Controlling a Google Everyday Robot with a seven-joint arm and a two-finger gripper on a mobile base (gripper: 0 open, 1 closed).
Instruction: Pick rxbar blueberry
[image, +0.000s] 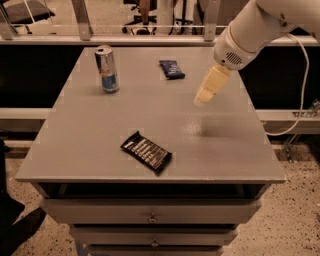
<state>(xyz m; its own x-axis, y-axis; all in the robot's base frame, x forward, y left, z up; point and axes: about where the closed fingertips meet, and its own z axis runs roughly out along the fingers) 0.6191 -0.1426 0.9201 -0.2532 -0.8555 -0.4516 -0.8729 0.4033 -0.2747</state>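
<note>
Cream plastic, smooth and tapering to a blunt wedge: that is the gripper (202, 97), hanging tip-down and slanted toward the left above the right half of the tabletop (90, 140). It is clear of the surface and carries nothing. From here I cannot tell whether it is spread or closed, as it reads as one pale piece. Above it sits a rounded white wrist housing (231, 50) with a small perforated patch, and from that the thick glossy white arm (270, 20) climbs out of the upper right corner.

The rxbar blueberry (172, 69) lies flat near the far edge of the tabletop, a small dark blue crinkled rectangle with pale lettering. It is up and to the left of the gripper, apart from it, with bare surface between them.

The tabletop is matte grey laminate with a soft sheen below the gripper. A slim silver and blue can (107, 69) stands upright at the far left, well away from the bar. A larger black wrapper (146, 150) with silvery-white print lies askew near the front edge. Grey drawers (150, 212) with small round knobs sit beneath. A pale cable (302, 85) loops down at the right over speckled floor (295, 220).
</note>
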